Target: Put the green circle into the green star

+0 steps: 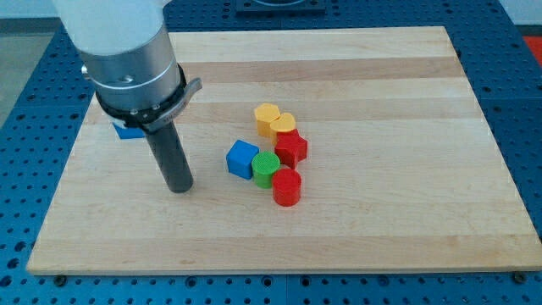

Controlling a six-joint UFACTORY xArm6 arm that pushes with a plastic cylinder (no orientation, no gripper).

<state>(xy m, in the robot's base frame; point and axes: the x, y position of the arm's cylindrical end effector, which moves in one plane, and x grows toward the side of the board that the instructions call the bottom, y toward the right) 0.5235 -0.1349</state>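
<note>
The green circle [265, 169] is a short green cylinder near the board's middle. It touches a blue cube [242, 158] on its left, a red star [290, 148] at its upper right and a red cylinder [287, 187] at its lower right. No green star shows in this view. My tip [179, 189] rests on the board to the left of the cluster, about a block's width from the blue cube.
Two yellow blocks, a hexagon [267, 118] and a rounder one [284, 124], touch each other just above the red star. Another blue block [129, 130] sits at the left, mostly hidden behind the arm's grey body [131, 59]. The wooden board [381, 212] lies on a blue perforated table.
</note>
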